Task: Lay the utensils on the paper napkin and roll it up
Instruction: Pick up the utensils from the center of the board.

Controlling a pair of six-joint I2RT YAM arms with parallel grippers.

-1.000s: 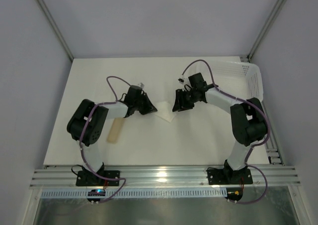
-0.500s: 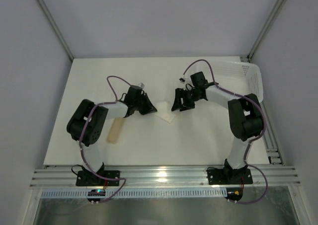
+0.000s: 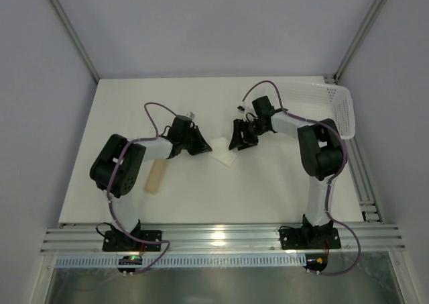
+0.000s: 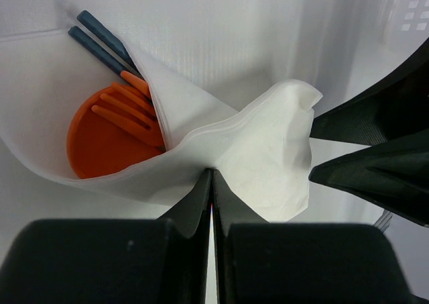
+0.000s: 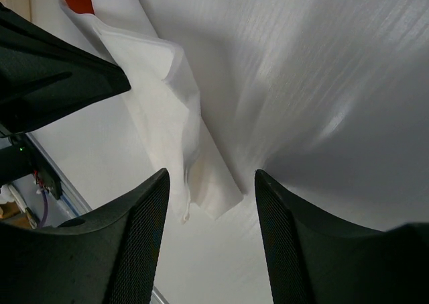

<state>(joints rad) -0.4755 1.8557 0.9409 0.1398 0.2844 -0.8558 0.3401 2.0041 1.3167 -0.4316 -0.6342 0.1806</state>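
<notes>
My left gripper (image 4: pixel 212 183) pinches one paper napkin (image 4: pixel 268 149) around one spoon (image 4: pixel 94 143) and one fork (image 4: pixel 100 39) pointing ten o'clock; my right gripper (image 5: pixel 211 176) gapes empty.

One thin white crinkled paper napkin (image 4: pixel 268 143), folded over into a loose open-mouthed wrap, one corner crumpled. Inside napkin mouth: round-bowled orange plastic spoon (image 4: pixel 94 146), orange fork tines across bowl. Protruding past napkin edge: two dark blue-grey handles (image 4: pixel 100 39).

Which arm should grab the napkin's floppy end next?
Probably the right: the right gripper is open beside the loose end of the napkin; the left gripper is shut on it, with the utensils inside.
</notes>
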